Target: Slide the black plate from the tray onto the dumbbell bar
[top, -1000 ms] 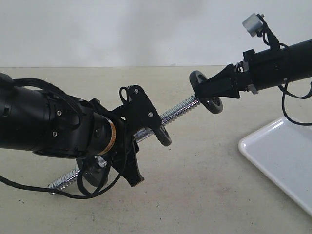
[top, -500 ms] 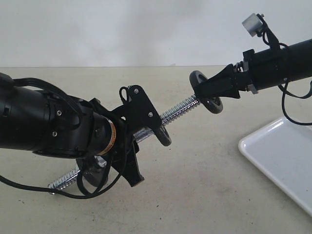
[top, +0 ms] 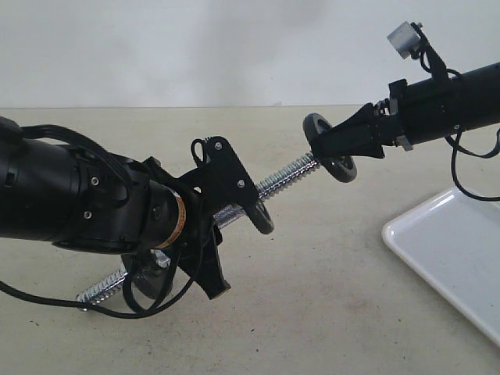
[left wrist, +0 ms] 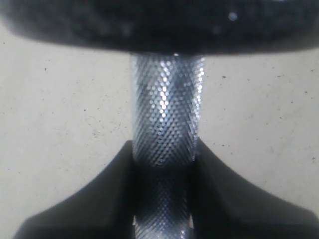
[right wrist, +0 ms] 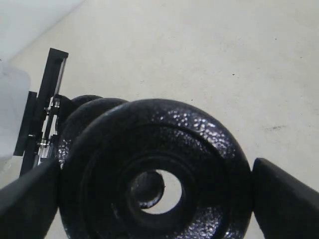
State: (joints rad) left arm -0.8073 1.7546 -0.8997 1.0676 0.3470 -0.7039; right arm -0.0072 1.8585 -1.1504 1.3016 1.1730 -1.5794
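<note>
My left gripper (top: pixel 221 219) is shut on the knurled chrome grip of the dumbbell bar (top: pixel 285 176) and holds it tilted above the table. In the left wrist view the bar (left wrist: pixel 167 109) runs between the dark fingers (left wrist: pixel 99 199) up to a black disc (left wrist: pixel 159 25). At the bar's raised threaded end, my right gripper (top: pixel 334 147) is shut on the rim of the black plate (top: pixel 342 169). The right wrist view faces the plate (right wrist: pixel 199 144) between both fingers (right wrist: pixel 284 194). The bar's tip (right wrist: pixel 147 188) shows off-centre through the plate's hole. The white tray (top: pixel 453 250) lies at the lower right.
One black disc (top: pixel 264 219) sits on the bar just past my left gripper. Another disc (top: pixel 148 281) sits near the bar's low end by the table. A pale wall stands behind the beige table (top: pixel 312 312).
</note>
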